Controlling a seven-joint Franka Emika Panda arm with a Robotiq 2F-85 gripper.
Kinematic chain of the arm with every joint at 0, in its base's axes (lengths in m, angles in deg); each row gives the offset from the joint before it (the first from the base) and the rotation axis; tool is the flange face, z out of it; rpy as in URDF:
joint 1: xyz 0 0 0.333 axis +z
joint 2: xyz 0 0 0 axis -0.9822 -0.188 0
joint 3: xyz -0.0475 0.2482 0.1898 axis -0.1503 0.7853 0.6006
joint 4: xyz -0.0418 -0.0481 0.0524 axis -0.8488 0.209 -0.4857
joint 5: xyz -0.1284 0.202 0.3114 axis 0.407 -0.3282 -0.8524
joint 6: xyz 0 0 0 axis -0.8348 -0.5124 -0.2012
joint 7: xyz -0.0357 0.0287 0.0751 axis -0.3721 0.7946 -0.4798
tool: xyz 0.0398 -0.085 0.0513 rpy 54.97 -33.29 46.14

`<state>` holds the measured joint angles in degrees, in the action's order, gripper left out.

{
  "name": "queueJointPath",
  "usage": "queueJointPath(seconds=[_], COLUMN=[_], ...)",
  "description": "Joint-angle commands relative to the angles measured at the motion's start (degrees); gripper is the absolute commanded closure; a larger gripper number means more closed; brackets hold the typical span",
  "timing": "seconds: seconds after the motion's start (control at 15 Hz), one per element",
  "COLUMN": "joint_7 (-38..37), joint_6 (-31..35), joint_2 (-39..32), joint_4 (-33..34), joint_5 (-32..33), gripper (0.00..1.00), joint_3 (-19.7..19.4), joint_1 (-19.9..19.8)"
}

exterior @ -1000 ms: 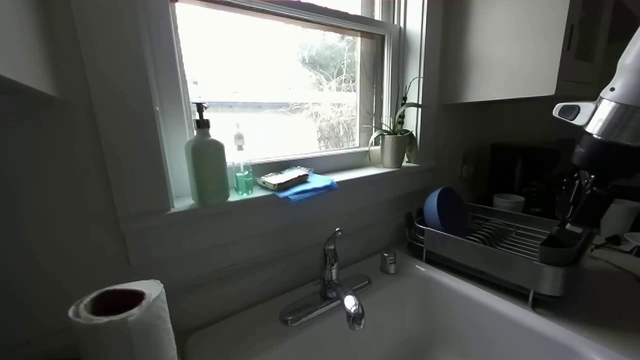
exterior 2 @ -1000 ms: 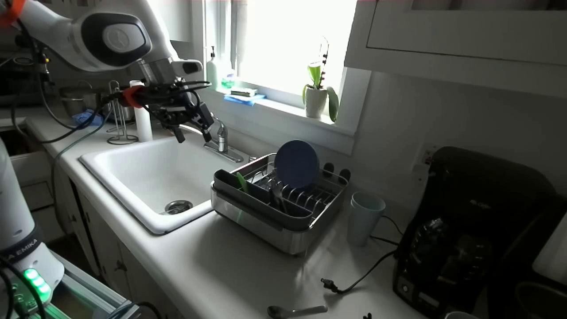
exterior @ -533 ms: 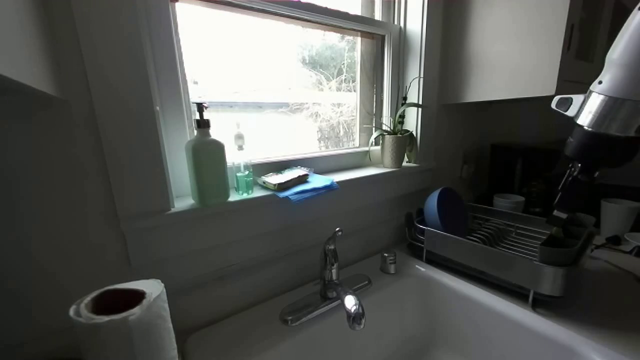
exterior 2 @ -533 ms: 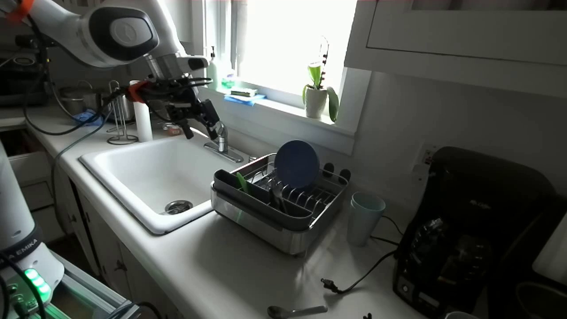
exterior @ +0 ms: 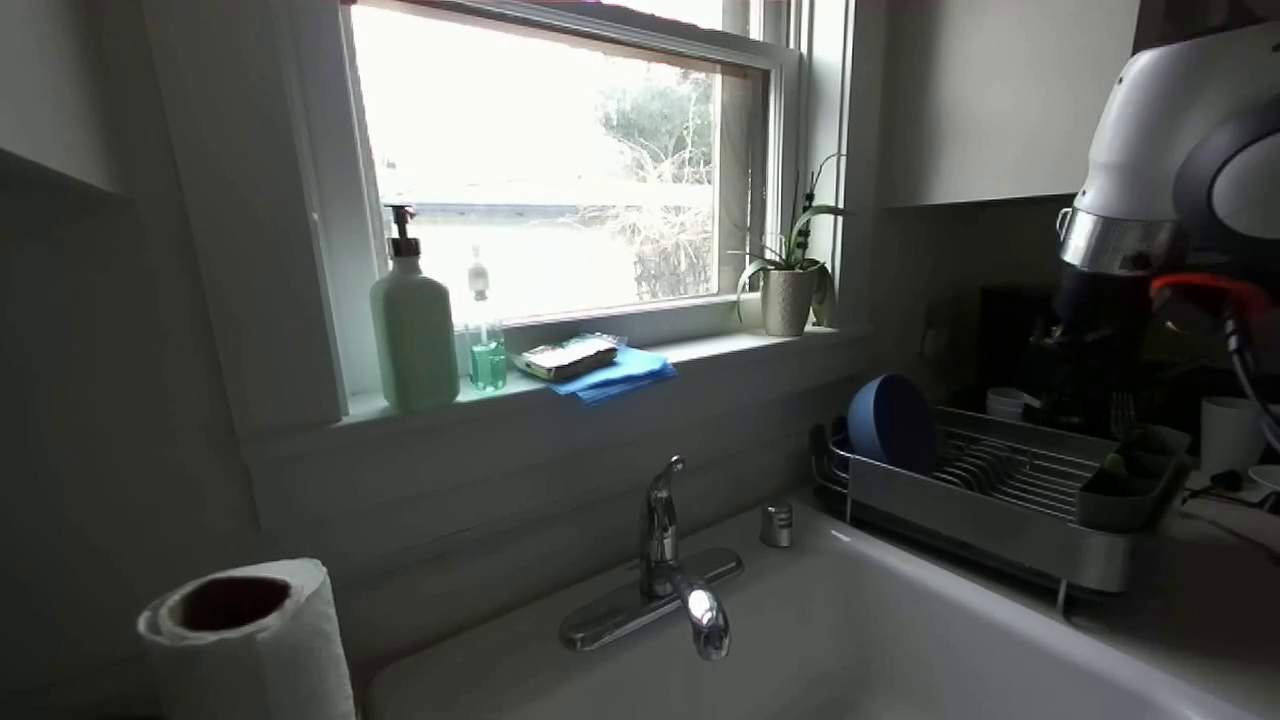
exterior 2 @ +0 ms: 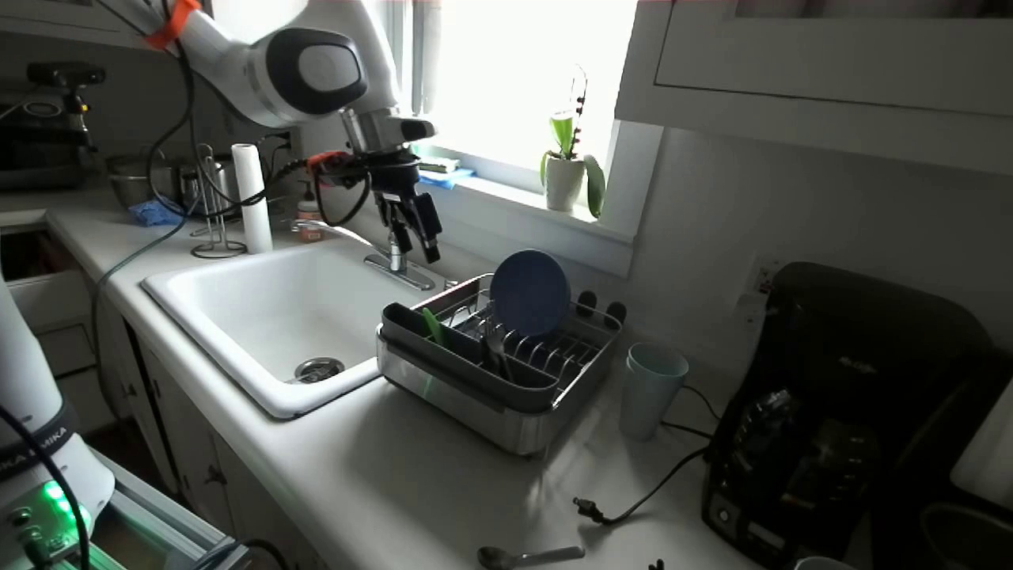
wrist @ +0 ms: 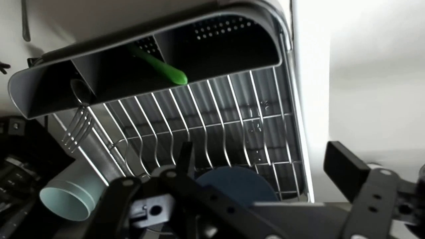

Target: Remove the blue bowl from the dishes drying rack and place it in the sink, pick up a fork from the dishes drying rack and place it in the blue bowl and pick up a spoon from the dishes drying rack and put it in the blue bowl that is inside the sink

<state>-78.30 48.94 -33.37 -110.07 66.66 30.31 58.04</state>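
Note:
In the rack's wires the blue bowl stands on edge at the wall side; part of it shows in the wrist view, partly behind a finger. The drying rack sits beside the white sink. My gripper is open, pointing down near the faucet, apart from the bowl. In the wrist view nothing is between the fingers of the gripper. A fork leans tines-up in the caddy's end compartment, with a dark spoon-like head beside it.
A green handle sticks out of the caddy's middle compartment. The faucet rises at the sink's back edge. Cups and a coffee maker stand beyond the rack. Another spoon lies on the counter. A potted plant is on the sill.
The arm has swung over the sink toward the rack and the window wall, and the gripper now points more straight down. Its jaws stay open. Bowl and rack have not moved.

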Motion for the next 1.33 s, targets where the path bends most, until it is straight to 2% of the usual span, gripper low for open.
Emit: queueJointPath(seconds=[0.0, 0.2, 0.33, 0.4, 0.67, 0.8, 1.0, 1.27], joint_7=[-11.83, -20.71, -27.02, -21.01, -24.71, -33.12, -40.88, -43.04], joint_6=[1.34, 5.26, 9.85, 6.94, 9.01, 10.08, 12.09, 16.85], joint_2=[-9.31, -13.13, -15.70, -12.64, -15.34, -18.15, -21.59, -26.73], joint_4=[8.79, 12.42, 14.18, 11.54, 13.64, 16.17, 18.79, 22.53], joint_5=[0.27, 1.14, 4.18, 1.32, 2.50, 7.86, 11.39, 10.00], gripper=[0.00, 0.00, 0.00, 0.00, 0.00, 0.00, 0.00, 0.00], joint_3=[0.91, -0.04, -0.85, -1.60, -2.50, -2.41, -3.69, -6.13], joint_1=[-0.74, -0.30, -0.71, 1.10, 1.22, 0.17, 0.64, 2.85])
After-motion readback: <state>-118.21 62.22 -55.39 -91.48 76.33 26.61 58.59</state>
